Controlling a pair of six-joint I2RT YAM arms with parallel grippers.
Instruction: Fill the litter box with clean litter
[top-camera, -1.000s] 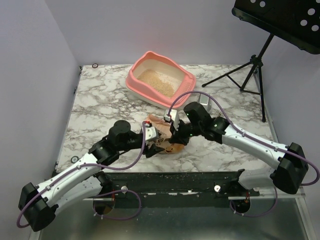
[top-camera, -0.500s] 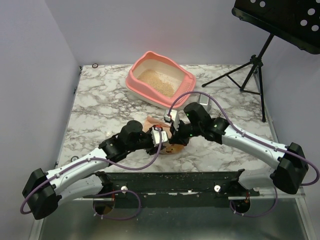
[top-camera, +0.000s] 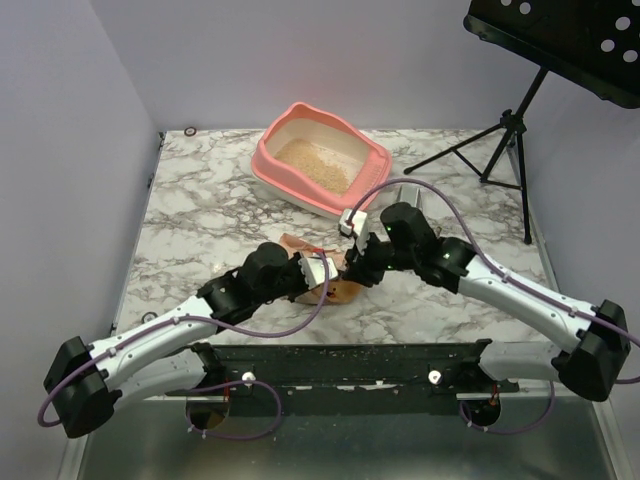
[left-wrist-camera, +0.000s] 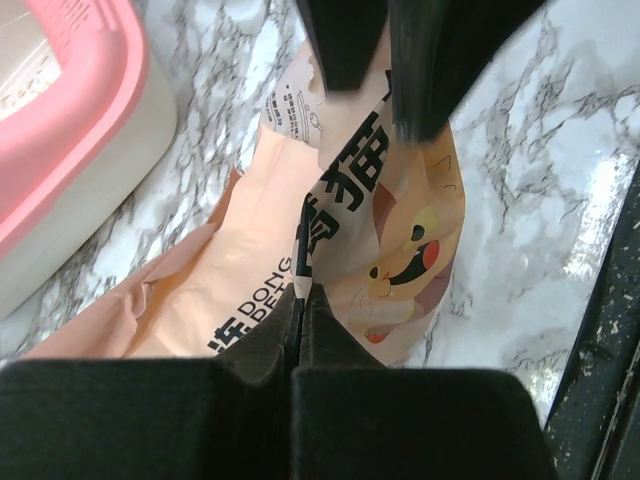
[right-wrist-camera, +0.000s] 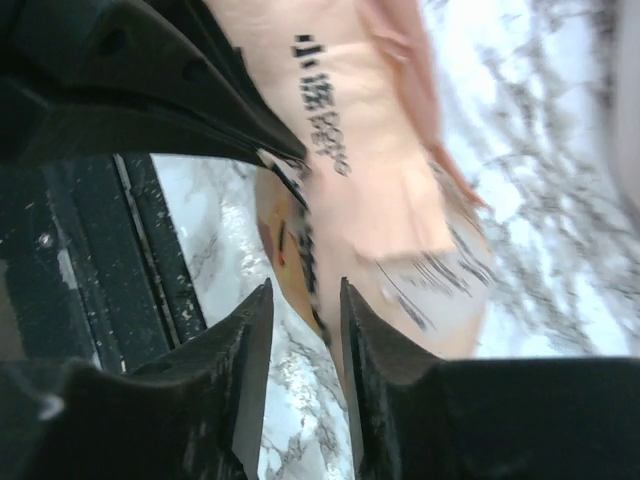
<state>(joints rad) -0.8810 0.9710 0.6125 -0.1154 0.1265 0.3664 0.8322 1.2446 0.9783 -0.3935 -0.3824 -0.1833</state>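
Note:
The salmon-pink litter box (top-camera: 266, 163) stands at the back of the marble table, with a layer of beige clean litter (top-camera: 314, 166) inside. A peach litter bag (top-camera: 300, 246) with a cartoon print lies between the two arms. My left gripper (top-camera: 326, 273) is shut on the bag's edge (left-wrist-camera: 300, 262), the jaws pressed together on a thin fold. My right gripper (right-wrist-camera: 303, 325) is open just beside the bag (right-wrist-camera: 370, 170), its fingers apart around the bag's edge without pinching it. The box's pink rim (left-wrist-camera: 85, 95) shows at the upper left of the left wrist view.
A black music stand (top-camera: 565, 45) on a tripod (top-camera: 500, 140) stands at the back right. A small grey metal container (top-camera: 408, 197) sits right of the litter box. A black rail (top-camera: 350, 365) speckled with granules runs along the near table edge.
The left gripper moved in to the bag and shut on its edge. The right gripper, shut on the bag before, has opened and shifted slightly right and back.

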